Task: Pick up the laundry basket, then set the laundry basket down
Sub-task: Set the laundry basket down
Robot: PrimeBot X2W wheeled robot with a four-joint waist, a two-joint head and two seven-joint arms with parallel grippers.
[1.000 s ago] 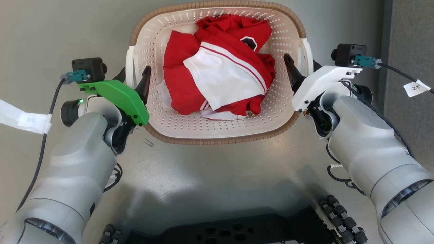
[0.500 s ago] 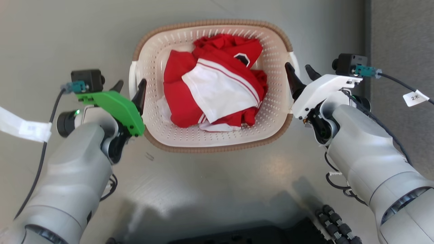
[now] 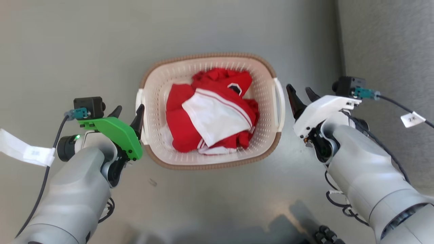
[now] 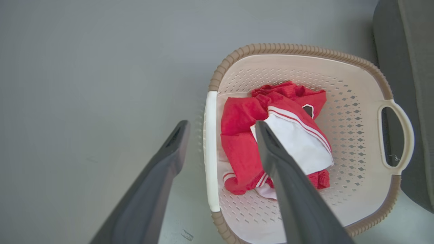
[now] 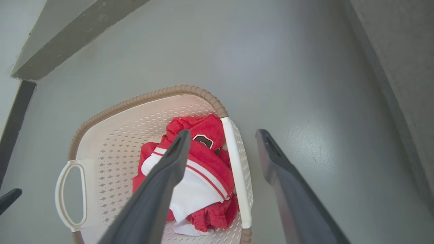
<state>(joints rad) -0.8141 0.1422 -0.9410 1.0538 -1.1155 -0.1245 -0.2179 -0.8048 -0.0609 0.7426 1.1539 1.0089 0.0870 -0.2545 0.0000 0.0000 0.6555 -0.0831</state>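
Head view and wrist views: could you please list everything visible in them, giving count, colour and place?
laundry basket: one, cream with a brown rim, on the floor between the arms.
handles: two, white, on the basket's left and right sides.
clothing: one crumpled bundle, red and white, inside the basket.
floor: one, grey, under the basket.
darker surface: one, dark grey, along the right edge.
tags: two, white, one by each wrist cable.
left end effector: one, dark fingers, green mount, open, at the left handle.
right end effector: one, dark fingers, white mount, open, just outside the right handle.
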